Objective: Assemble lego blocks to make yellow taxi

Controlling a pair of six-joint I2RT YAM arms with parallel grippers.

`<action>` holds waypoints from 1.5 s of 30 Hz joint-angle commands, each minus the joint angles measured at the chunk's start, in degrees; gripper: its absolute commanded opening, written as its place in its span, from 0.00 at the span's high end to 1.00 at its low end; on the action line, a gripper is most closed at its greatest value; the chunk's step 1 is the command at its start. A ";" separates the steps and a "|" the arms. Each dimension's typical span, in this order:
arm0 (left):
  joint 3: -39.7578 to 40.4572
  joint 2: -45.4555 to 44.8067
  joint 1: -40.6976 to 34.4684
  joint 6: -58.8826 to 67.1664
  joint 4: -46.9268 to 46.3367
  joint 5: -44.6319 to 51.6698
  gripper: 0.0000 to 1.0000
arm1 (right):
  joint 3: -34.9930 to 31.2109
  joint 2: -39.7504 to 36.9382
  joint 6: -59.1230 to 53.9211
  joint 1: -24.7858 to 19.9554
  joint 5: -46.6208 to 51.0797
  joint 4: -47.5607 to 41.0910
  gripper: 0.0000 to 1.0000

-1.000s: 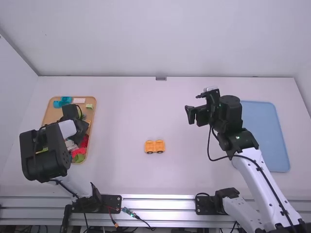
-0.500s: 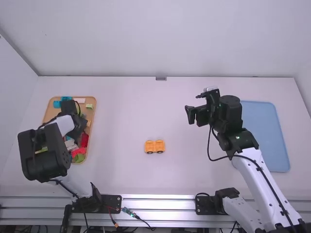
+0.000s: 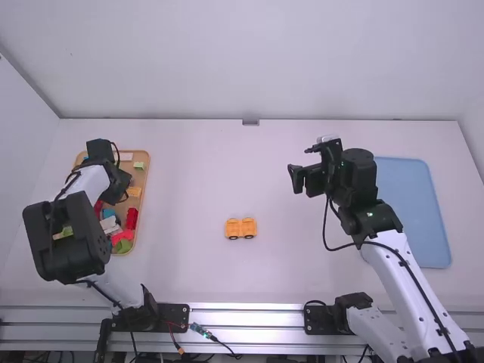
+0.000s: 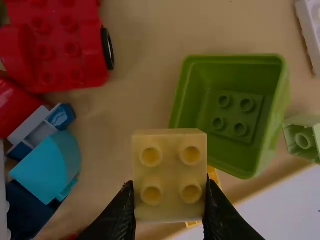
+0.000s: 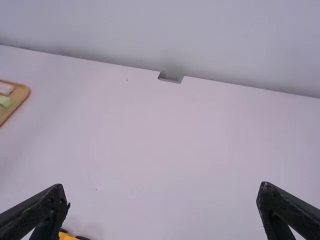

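In the high view, my left gripper is over the wooden tray, its fingertips hidden. In the left wrist view, my left gripper is shut on a yellow block with four round studs facing the camera. Another yellow piece lies partly behind it. An orange-yellow wheeled base rests mid-table; its edge peeks in at the bottom of the right wrist view. My right gripper is right of and beyond that base; in the right wrist view my right gripper stands open, nothing between its fingers.
The tray also holds a green hollow block, a red wheeled piece, a cyan block, a pale green block and a white block. A blue tray lies beyond the right arm.
My left gripper has moved over the tray toward its far end, uncovering a yellow piece and red pieces nearer the camera. The right arm and the wheeled base have kept still.
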 commanded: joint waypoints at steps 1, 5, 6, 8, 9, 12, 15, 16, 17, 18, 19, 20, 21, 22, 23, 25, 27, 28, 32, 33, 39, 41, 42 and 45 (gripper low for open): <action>-2.71 -3.19 -1.92 -0.76 0.85 -0.22 0.98 | 1.68 -0.09 0.46 0.02 -0.26 0.13 0.00; -8.98 -9.27 -4.90 0.55 4.68 -0.15 0.98 | 1.68 -0.09 0.42 0.00 -0.57 0.17 0.00; -10.75 -11.23 -5.79 1.62 5.77 -0.04 0.98 | 1.68 -0.09 0.44 0.00 -0.57 0.26 0.00; -13.79 -15.96 -8.11 10.40 8.87 3.52 0.98 | 1.68 -0.09 0.46 0.02 -0.79 0.31 0.00; -14.03 -16.61 -8.44 12.09 9.14 4.52 0.98 | 1.68 -0.09 0.48 0.02 -0.90 0.31 0.00; -15.30 -22.71 -12.66 30.69 8.28 16.65 0.98 | 1.68 -0.09 0.42 0.00 -3.65 0.28 0.00; -15.28 -25.46 -16.46 43.23 4.35 20.04 0.99 | 1.68 -0.09 0.42 0.00 -4.70 -0.22 0.00; -15.34 -25.83 -17.62 46.10 3.52 20.04 0.99 | 1.68 -0.09 0.44 0.02 -4.98 -0.37 0.00; -15.45 -26.21 -18.84 48.76 3.02 19.96 0.98 | 1.68 -0.09 0.46 0.02 -5.14 -0.59 0.00; -15.69 -26.56 -21.09 52.78 2.38 19.76 0.99 | 1.68 -0.09 0.44 0.02 -5.07 -0.85 0.00; -15.80 -26.60 -22.97 56.11 2.12 19.78 0.99 | 1.68 -0.09 0.46 0.00 -5.14 -1.07 0.00; -15.85 -26.60 -23.45 56.96 2.03 19.82 0.99 | 1.68 -0.09 0.46 0.00 -5.11 -1.22 0.00; -16.06 -26.51 -25.31 61.13 1.77 19.87 0.99 | 1.68 -0.09 0.44 0.02 -5.09 -1.49 0.00; -16.46 -26.51 -26.62 65.44 1.79 20.06 0.99 | 1.68 -0.09 0.44 0.00 -5.14 -1.70 0.00; -17.18 -26.27 -28.24 73.99 1.53 22.67 0.99 | 1.68 -0.09 0.42 0.00 -5.07 -2.12 0.00; -17.81 -25.86 -29.35 83.10 0.74 26.43 0.99 | 1.68 -0.09 0.39 0.02 -5.09 -2.49 0.00; -19.08 -25.16 -30.58 99.49 -2.75 32.74 0.99 | 1.68 -0.09 0.42 0.00 -5.07 -2.78 0.00; -19.19 -25.14 -30.64 100.48 -3.15 33.14 0.99 | 1.68 -0.09 0.42 0.00 -5.09 -2.80 0.00; -22.16 -25.03 -30.64 116.43 -6.84 37.42 0.99 | 1.68 -0.09 0.39 -0.07 -5.07 -3.32 0.00; -23.15 -24.94 -30.69 118.01 -5.46 37.38 0.99 | 1.68 -0.09 0.39 0.02 -5.09 -3.45 0.00; -29.44 -24.48 -30.80 117.90 6.23 34.91 0.99 | 1.68 -0.07 -0.04 0.00 -5.09 -4.22 0.00; -30.08 -23.28 -30.60 117.92 7.39 34.29 0.99 | 1.68 -0.09 -0.26 0.02 -5.18 -4.28 0.00; -30.01 -22.18 -30.80 117.66 7.80 34.34 0.98 | 1.68 -0.09 -0.37 0.00 -5.33 -4.28 0.00; -29.31 -20.09 -30.58 117.44 7.82 34.34 0.99 | 1.68 -0.09 -1.95 0.00 -6.86 -4.28 0.00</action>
